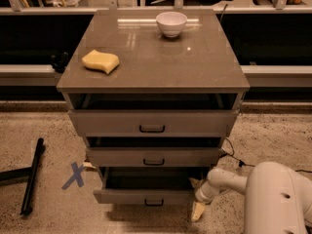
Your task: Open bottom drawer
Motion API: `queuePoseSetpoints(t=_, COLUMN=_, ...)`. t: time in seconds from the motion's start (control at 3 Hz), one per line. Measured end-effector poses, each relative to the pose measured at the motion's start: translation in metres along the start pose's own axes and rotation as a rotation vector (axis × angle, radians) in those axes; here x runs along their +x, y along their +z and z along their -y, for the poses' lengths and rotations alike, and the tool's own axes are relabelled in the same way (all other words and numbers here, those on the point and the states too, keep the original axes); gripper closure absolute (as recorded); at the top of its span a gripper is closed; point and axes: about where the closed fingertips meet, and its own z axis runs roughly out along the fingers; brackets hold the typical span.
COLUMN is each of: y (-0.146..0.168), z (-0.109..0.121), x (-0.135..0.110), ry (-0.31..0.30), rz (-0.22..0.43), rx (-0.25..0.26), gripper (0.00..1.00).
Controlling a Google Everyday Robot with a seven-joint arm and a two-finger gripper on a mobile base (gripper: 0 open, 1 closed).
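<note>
The bottom drawer (146,197) is the narrowest grey-beige front with a small black loop handle (154,202). It stands pulled out, with its dark inside showing above the front. My gripper (196,198) is at the drawer's right end, low near the floor, on the end of my white arm (273,194). Its fingers are spread apart. One beige fingertip (197,211) is just in front of the drawer front's right corner and the other sits behind it by the cabinet. It holds nothing that I can see.
The middle drawer (154,156) and top drawer (152,123) also stand slightly out. A yellow sponge (100,61) and a white bowl (171,23) sit on the cabinet top. A black bar (32,177) and a blue tape cross (74,175) lie on the floor at left. A cable (231,155) runs at right.
</note>
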Motion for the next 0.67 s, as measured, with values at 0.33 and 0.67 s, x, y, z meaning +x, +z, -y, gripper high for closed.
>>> queuePoseSetpoints(t=0.33, y=0.0119, z=-0.0104, x=0.0016, ry=-0.009, rz=-0.009, rx=-0.046, gripper=0.18)
queuePoseSetpoints(t=0.67, y=0.0187, z=-0.0192, x=0.001, ry=-0.019, rz=-0.016, rx=-0.084, gripper=0.49)
